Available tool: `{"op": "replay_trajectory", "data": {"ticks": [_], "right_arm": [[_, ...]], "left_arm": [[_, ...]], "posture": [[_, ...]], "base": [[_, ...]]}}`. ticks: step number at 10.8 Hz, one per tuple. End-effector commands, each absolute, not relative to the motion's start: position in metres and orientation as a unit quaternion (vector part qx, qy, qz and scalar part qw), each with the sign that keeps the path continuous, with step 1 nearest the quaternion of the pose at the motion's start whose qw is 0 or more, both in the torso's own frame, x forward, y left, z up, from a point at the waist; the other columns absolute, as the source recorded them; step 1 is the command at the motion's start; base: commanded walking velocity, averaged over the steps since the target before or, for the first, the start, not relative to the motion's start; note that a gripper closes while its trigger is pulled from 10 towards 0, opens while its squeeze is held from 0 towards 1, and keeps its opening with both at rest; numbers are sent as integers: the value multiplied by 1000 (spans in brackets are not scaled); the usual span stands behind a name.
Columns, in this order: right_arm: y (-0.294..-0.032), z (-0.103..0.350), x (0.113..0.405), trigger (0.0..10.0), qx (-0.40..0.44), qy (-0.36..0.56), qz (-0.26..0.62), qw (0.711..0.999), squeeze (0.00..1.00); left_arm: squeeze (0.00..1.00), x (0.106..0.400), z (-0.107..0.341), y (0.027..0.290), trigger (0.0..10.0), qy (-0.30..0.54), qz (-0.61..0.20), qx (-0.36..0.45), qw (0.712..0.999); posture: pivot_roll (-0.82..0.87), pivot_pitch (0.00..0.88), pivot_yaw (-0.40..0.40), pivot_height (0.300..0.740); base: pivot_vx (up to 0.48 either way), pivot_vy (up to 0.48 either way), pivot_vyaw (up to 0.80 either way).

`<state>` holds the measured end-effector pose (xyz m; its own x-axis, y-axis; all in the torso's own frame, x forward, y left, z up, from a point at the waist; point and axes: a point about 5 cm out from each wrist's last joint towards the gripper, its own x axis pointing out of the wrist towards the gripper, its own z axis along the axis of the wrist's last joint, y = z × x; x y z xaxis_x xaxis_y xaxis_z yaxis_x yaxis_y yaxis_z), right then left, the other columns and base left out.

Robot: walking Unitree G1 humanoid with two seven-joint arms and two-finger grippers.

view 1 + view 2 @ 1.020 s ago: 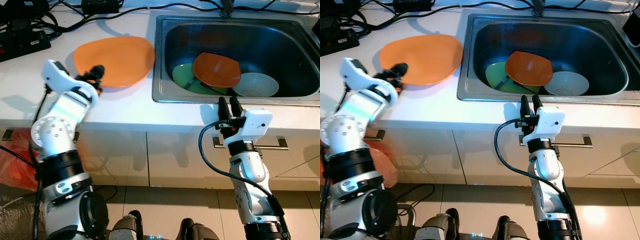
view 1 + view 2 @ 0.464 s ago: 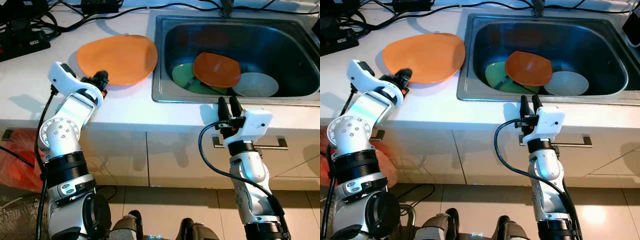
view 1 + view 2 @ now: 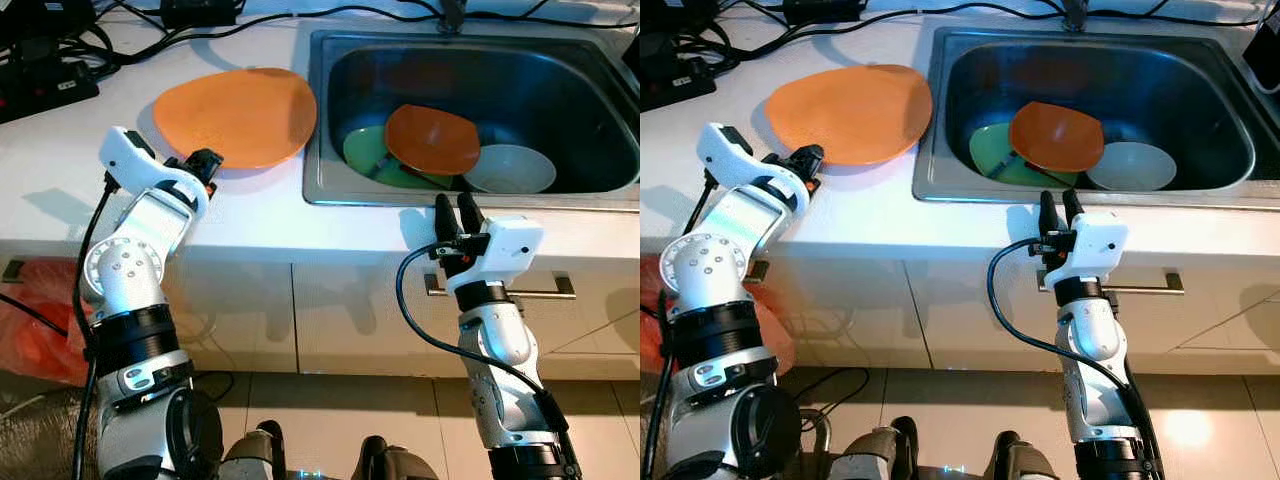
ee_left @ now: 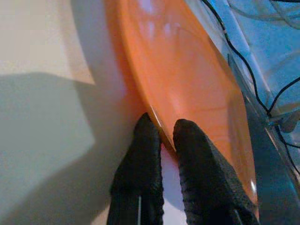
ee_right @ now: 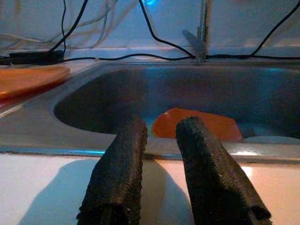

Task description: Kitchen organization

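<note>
Fingers of our left gripper [image 4: 161, 140] now pinch near rim of orange plate [image 3: 235, 115], having slid in along counter [image 3: 250, 210] front edge; lift comes next. Right gripper [image 5: 161, 164] waits, fingers parted, at sink [image 3: 320, 190] front edge.

Large orange plate [image 3: 236, 116] on white bench [image 3: 60, 170]. Steel-grey sink [image 3: 325, 120] containing smaller dark-orange plate [image 3: 432, 139], green plate [image 3: 366, 151], pale grey-white bowl [image 3: 509, 169]. Black cables [image 3: 120, 30]; silver arms with black-fingered pincers.
</note>
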<state>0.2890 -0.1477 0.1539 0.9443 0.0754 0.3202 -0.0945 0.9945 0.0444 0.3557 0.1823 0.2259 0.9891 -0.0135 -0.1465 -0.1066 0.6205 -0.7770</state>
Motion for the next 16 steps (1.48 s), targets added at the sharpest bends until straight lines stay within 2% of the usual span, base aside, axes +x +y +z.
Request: {"op": "replay_trajectory", "data": {"ticks": [1, 5, 8, 12, 13, 16], "right_arm": [[-148, 155, 289, 10000, 23, -159, 45, 986, 0], [-148, 155, 290, 10000, 22, -159, 46, 986, 0], [-148, 155, 290, 10000, 22, -159, 45, 986, 0], [-149, 156, 292, 10000, 31, -158, 42, 986, 0], [-149, 157, 292, 10000, 33, -157, 43, 986, 0], [-148, 162, 297, 10000, 72, -157, 41, 984, 0]], "left_arm": [[0, 355, 214, 177, 0, 93, 25, -426, 899], [0, 354, 221, 178, 0, 56, 22, -418, 907], [0, 350, 247, 170, 0, -51, -47, -449, 891], [0, 346, 250, 157, 0, -90, -98, -476, 869], [0, 344, 253, 153, 10000, -97, -121, -478, 865], [0, 342, 251, 148, 10000, -135, -132, -517, 835]], "posture": [[67, 201, 11, 740], [73, 203, 5, 740], [70, 200, 4, 740], [70, 198, 0, 740], [71, 198, -2, 740], [69, 191, -4, 740]], "base": [[0, 0, 0], [0, 0, 0], [0, 0, 0], [0, 0, 0], [0, 0, 0], [0, 0, 0]]}}
